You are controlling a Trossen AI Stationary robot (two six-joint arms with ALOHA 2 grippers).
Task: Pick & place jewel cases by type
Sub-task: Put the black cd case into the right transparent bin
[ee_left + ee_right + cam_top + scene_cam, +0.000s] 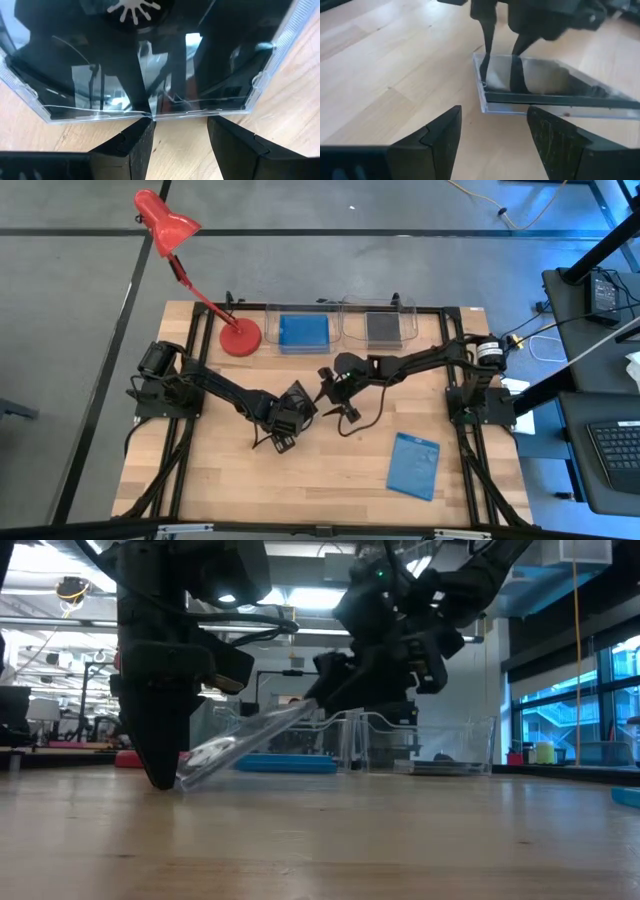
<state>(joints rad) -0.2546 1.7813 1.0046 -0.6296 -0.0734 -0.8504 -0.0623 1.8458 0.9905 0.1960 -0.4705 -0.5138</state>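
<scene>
Blue case (414,465) lies flat on the table (230,480), front right, well apart from both arms and touched by neither.

Mid-table, the clear case (150,60) with a dark insert sits tilted between the two grippers. In the low view its low edge touches the wood and its raised edge points toward the right arm.

Left gripper (180,122): at the low edge of the clear case, tips down at the table. Its fingers are spread, and the left wrist view shows the case's edge just ahead of the fingertips rather than pinched between them. In the right wrist view the two thin left fingers stand against the far side of the case.

Right gripper (494,112): at the raised side of the clear case, coming in from the right. Its fingers are spread wide and the case's near edge lies just beyond them, not clamped. What bears the raised edge, I cannot tell.

Far edge: two clear trays side by side. The left tray (270,330) holds a second blue case (303,332); the right tray (410,320) holds a grey case (383,328). A red lamp (240,338) stands just left of the trays.
</scene>
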